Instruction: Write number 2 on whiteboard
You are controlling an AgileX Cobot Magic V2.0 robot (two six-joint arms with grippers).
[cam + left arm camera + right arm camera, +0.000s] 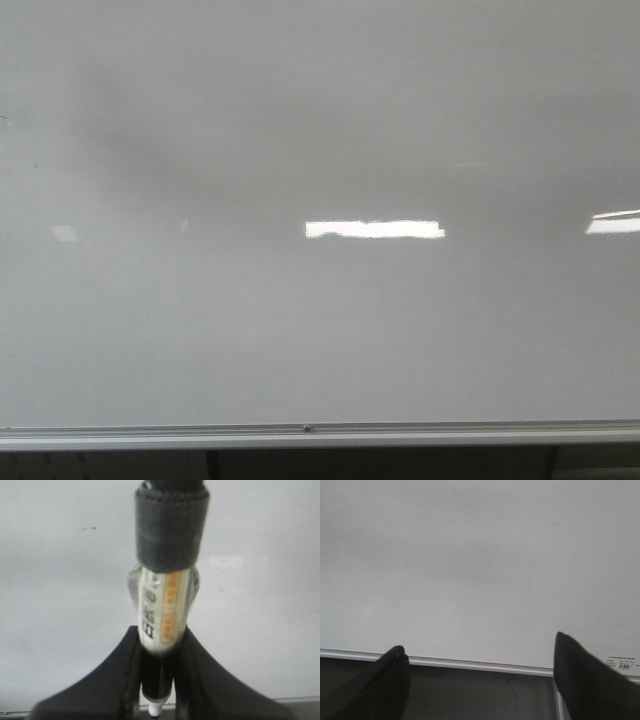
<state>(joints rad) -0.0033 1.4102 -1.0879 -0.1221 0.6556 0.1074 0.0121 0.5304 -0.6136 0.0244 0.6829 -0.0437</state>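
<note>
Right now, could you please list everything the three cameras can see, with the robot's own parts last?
whiteboard: one, glossy white-grey, fills the front view; no digit visible on it.
metal rail: one, silver, along the board's bottom edge.
light reflections: at least two, bright white, mid-height on the board.
marker: one, white barrel with orange and black print, dark band around it, held in the left gripper.
small label: one, white, board's lower corner, right wrist view.
left gripper: black fingers shut on the marker.
right gripper: black fingers apart, holding nothing.

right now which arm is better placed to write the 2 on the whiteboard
Left. The left gripper is shut on a marker; the right gripper is open and empty. The whiteboard shows no digit yet.
</note>
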